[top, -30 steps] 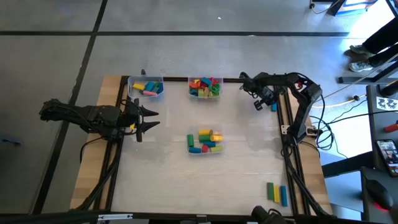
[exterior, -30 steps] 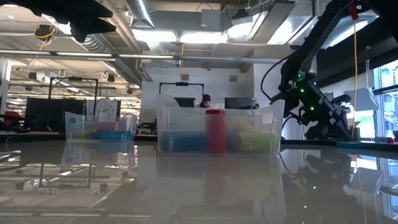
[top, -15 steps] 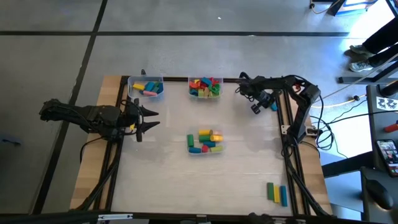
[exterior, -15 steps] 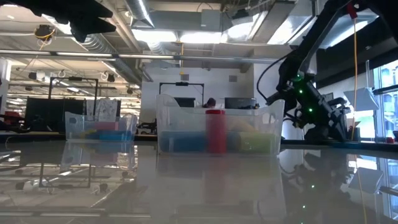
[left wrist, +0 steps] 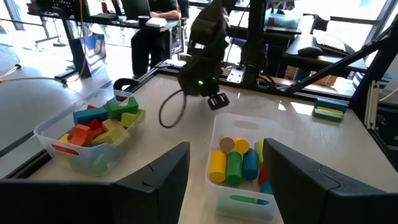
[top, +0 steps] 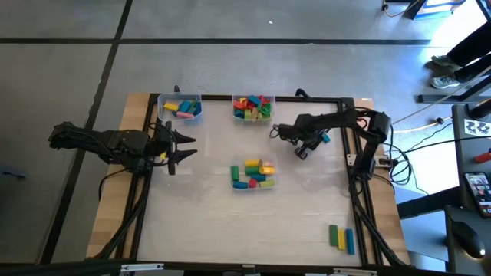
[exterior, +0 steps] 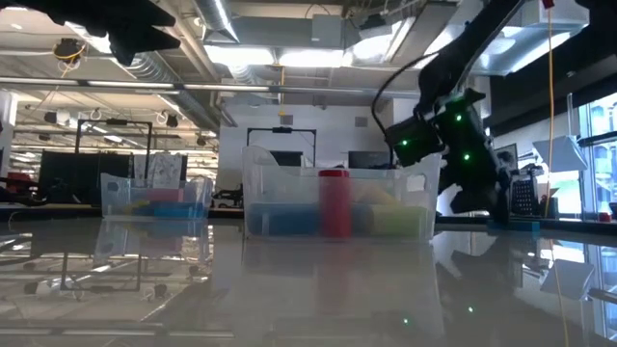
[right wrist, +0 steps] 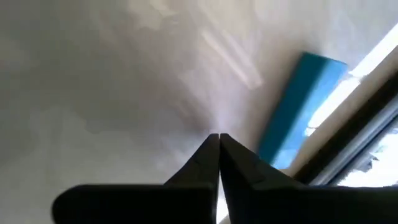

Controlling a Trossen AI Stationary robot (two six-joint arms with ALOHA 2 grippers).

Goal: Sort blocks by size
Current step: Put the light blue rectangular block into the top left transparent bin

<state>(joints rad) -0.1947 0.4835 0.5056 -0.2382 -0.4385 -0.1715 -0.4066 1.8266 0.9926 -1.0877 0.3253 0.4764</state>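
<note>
Blocks in mixed colours fill three clear tubs: one at the far left (top: 180,107), one at the far middle (top: 253,107) and one at the table's centre (top: 253,175). A blue block (top: 327,138) lies flat on the table by the right rail, also seen in the right wrist view (right wrist: 301,106). Three more blocks (top: 341,238) lie at the near right corner. My right gripper (top: 275,132) hangs shut over bare table right of the far middle tub, its fingertips (right wrist: 217,140) together and holding nothing. My left gripper (top: 190,146) waits open at the left side.
A black frame rail (top: 349,153) runs along the table's right side beside the blue block. In the left wrist view the centre tub (left wrist: 239,168) stands straight ahead of the open fingers. Desks and a seated person show in the room beyond the table.
My right gripper has swung from the table's far right corner toward the left, over the open table right of the far middle tub, and has stayed shut. Most of that move came in the last half second. The left arm has kept still.
</note>
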